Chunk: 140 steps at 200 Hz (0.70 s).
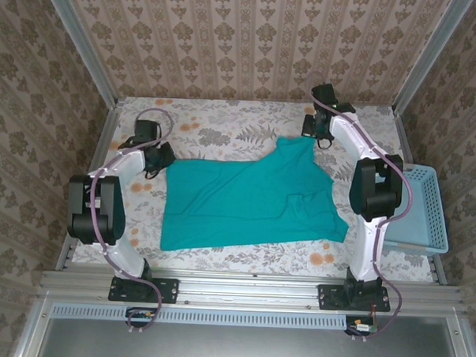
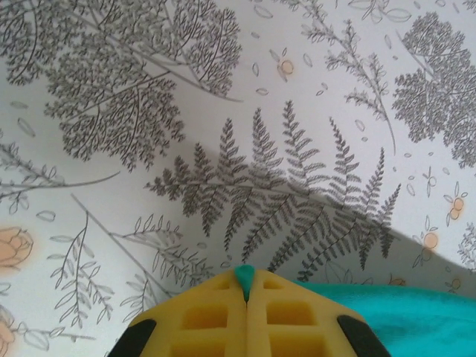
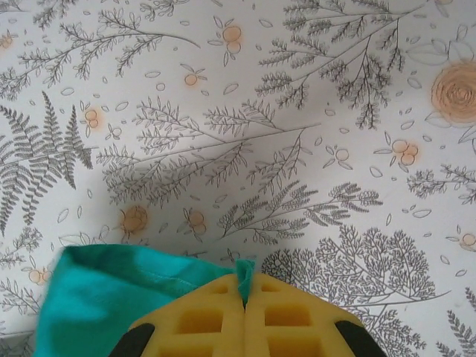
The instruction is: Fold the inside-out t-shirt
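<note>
1. The inside-out t-shirt point(image 1: 245, 198) lies spread on the floral tablecloth point(image 1: 224, 130), its long straight edge at 6 o'clock, nearest the arm bases.
2. A light-blue basket point(image 1: 426, 210) sits at the shirt's 3 o'clock, apart from it.
3. The left gripper point(image 1: 158, 161) is at the shirt's 10 o'clock corner, yellow pads point(image 2: 208, 316) pressed together on a sliver of teal cloth.
4. Farthest, at 1 o'clock, the right gripper point(image 1: 317, 138) is likewise clamped tight on a stitched fabric edge.
</note>
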Motion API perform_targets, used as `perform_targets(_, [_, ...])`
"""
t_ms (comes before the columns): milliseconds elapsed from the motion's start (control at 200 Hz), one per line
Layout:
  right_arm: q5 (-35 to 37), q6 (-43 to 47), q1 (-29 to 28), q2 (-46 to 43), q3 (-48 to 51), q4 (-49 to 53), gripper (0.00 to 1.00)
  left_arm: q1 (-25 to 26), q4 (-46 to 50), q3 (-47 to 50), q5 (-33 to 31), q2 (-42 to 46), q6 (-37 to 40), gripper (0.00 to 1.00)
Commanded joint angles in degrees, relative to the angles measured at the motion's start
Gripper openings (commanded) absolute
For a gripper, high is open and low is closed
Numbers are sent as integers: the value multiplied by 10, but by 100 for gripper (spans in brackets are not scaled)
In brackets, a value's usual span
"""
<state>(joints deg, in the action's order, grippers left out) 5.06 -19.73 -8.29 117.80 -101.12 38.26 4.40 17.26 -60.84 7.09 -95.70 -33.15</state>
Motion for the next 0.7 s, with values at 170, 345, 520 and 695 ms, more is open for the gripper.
perform_targets(170, [-20,-26,-12,-119,161,-94,0,-3,-49,65,18,68,11,0])
perform_targets(345, [-20,-41,-14,-193,265,-123,0,-3,-94,125,27,122,6,0])
perform_targets(520, [-21,-51,-17,-272,357,-142,0,-2,-113,179,25,192,5,0])
perform_targets(695, [-25,-57,-19,-340,417,-148,0,-2,-115,219,21,254,5,0])
